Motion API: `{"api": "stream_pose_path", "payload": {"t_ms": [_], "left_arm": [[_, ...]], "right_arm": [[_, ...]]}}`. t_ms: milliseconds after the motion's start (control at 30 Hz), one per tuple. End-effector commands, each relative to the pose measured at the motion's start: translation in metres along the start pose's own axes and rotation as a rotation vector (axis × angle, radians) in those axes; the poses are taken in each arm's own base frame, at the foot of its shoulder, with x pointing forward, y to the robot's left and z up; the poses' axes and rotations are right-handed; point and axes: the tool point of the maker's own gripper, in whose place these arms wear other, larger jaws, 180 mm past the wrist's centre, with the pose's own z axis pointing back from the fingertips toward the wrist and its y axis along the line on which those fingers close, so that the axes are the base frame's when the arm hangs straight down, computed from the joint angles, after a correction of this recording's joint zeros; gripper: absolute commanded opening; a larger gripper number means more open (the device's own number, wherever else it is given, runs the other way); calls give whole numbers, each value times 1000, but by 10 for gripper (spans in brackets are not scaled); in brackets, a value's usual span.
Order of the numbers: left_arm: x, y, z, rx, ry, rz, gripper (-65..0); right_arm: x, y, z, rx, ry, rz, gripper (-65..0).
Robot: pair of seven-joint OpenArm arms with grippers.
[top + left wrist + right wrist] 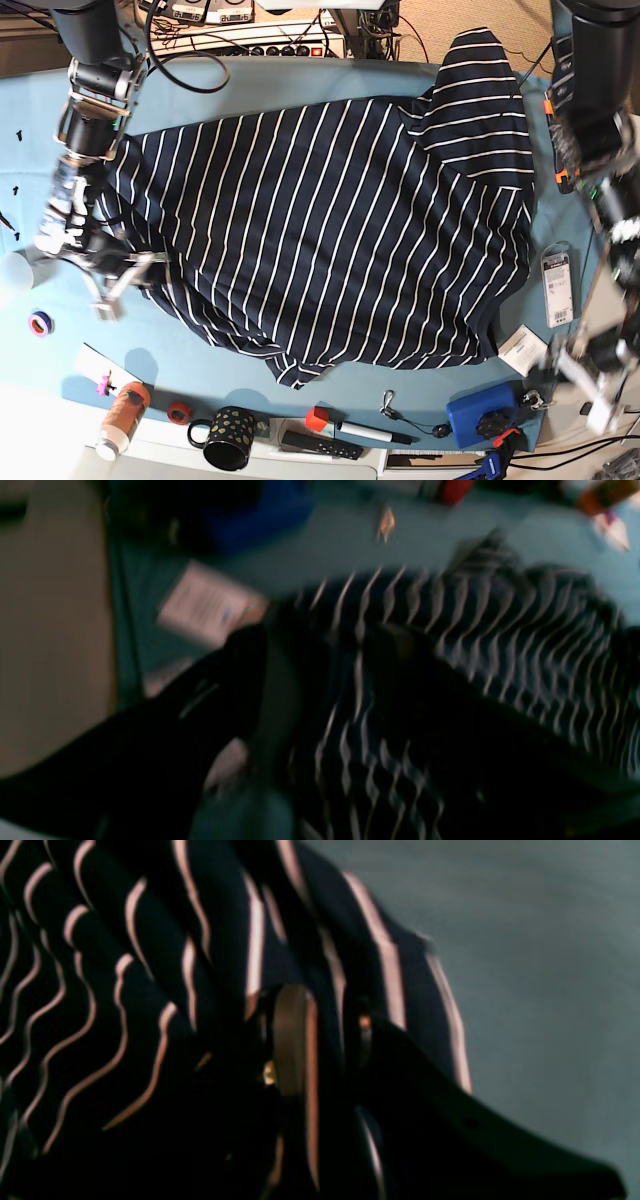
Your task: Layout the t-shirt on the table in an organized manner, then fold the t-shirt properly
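Note:
The navy t-shirt [330, 220] with thin white stripes lies spread over most of the teal table [250, 80], with one part bunched at the far right corner. In the base view my right gripper [135, 268] is at the shirt's left edge, part open around a fold of it. The right wrist view shows the striped t-shirt [100, 990] between the right gripper's parted fingers above the table [525, 965]. My left gripper [585, 385] stands open off the shirt's right front corner. In the blurred left wrist view the left gripper [320, 645] holds nothing, and the t-shirt [500, 630] lies below it.
A white tag [555, 285] and a white card [520, 350] lie right of the shirt. Along the front edge stand a blue box [480, 420], a red-capped marker [340, 425], a dotted mug [225, 440] and a bottle [120, 415]. A power strip [270, 45] runs along the back.

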Motion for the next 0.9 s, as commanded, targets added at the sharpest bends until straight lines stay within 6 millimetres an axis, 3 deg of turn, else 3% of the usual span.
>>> {"api": "stream_pose_path", "payload": {"t_ms": [0,167,267,333,500,600,767,867], "left_arm": [[18,3,14,-3,-58,-15,-309],[-32,22,23,0,48,24,-309],[-63,17,23,-55,119,28,-309],[-83,8,22,-104,154,29,-315],[-130,-5,27,-111,231,-1,-369],[-153,-25,35,-127,257,-76,-369],[-184,-85,43,-203,217,-159,-369],[-198,-109,45,-207,188,-172,-369]], "right_arm": [[27,-14,6,-62,-61,32,-511],[13,-11,-7,-167,40,141,-513],[-1,-11,-11,-225,126,197,-605],[-2,-22,-9,-305,145,223,-650],[1,-64,12,-499,139,164,-650],[-4,-78,21,-509,148,93,-650],[-11,-94,33,-515,153,16,-650],[-14,-99,38,-505,157,-7,-650]]}}
